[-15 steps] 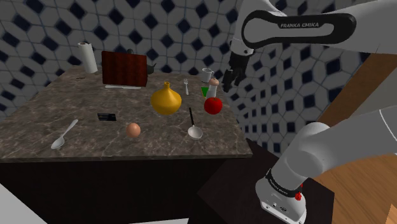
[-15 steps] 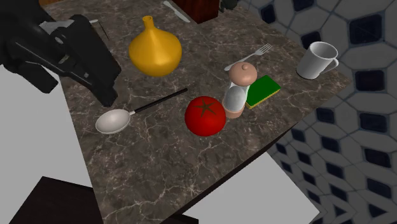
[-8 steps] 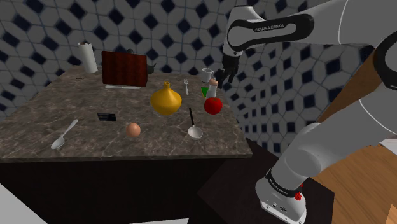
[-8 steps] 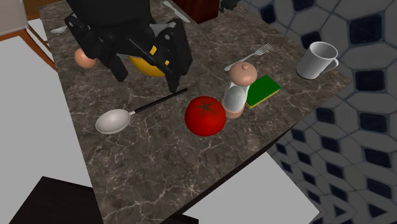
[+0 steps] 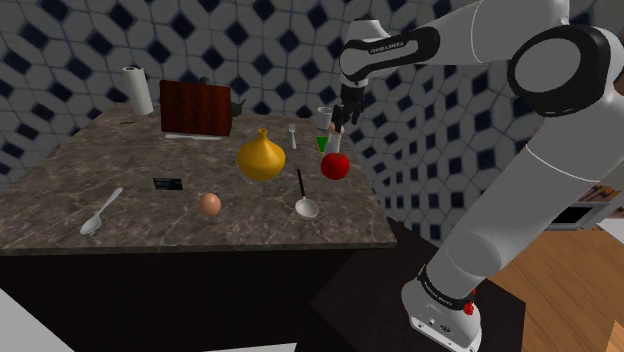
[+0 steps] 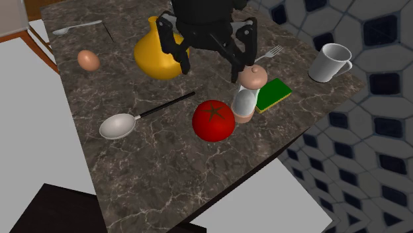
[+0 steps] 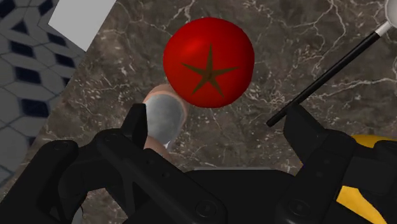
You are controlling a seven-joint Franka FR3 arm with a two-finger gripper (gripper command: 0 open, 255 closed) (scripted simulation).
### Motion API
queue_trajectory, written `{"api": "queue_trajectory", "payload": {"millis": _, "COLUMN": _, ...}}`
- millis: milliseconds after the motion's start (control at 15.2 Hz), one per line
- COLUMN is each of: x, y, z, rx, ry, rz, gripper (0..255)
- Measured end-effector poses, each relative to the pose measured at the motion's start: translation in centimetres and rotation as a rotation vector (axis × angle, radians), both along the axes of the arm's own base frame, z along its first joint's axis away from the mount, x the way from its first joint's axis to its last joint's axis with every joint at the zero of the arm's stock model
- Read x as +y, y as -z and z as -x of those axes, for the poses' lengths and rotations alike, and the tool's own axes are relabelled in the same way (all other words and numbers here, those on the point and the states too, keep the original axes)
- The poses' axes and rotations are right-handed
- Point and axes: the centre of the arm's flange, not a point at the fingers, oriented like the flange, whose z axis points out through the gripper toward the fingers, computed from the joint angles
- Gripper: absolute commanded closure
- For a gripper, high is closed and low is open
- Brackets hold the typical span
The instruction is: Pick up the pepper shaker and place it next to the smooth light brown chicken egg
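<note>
Black and spread empty, hovering the gripper (image 6: pixel 210 71) above the tomato (image 6: pixel 213 120). Finding the pepper shaker (image 6: pixel 245 97) upright just beside the tomato; probably needing centring over its round cap before descending, avoiding nudging the tomato.

A dark countertop (image 6: pixel 165 165), veined in white like marble, is carrying a soft polished sheen. On it, a red tomato (image 6: pixel 213 120) is shining smooth and glossy. The pepper shaker (image 6: pixel 246 96) is showing a matt pinkish-tan cap over a pale grey, faintly glassy body. The egg (image 6: pixel 88 60) is looking smooth and light brown, without gloss. A ladle (image 6: pixel 119 126) is gleaming like brushed metal at its bowl, and its handle is running matt black. The yellow gourd-shaped vessel (image 6: pixel 149 56) is catching highlights on smooth skin. The white mug (image 6: pixel 329 63) is appearing plain and smooth. The gripper (image 6: pixel 210 73) is reading as matt black and plastic-like.
</note>
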Motion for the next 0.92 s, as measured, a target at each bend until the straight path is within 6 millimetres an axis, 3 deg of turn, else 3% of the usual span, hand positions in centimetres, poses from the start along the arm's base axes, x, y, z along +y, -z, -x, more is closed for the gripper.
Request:
{"api": "queue_trajectory", "payload": {"millis": 462, "x": -5.8, "y": 2.8, "z": -6.1, "rx": -0.003, "ry": 0.033, "rz": 0.034, "gripper": 0}}
{"api": "queue_trajectory", "payload": {"millis": 924, "x": -7.3, "y": 5.8, "z": -6.9, "rx": -0.003, "ry": 0.038, "rz": 0.041, "gripper": 0}}
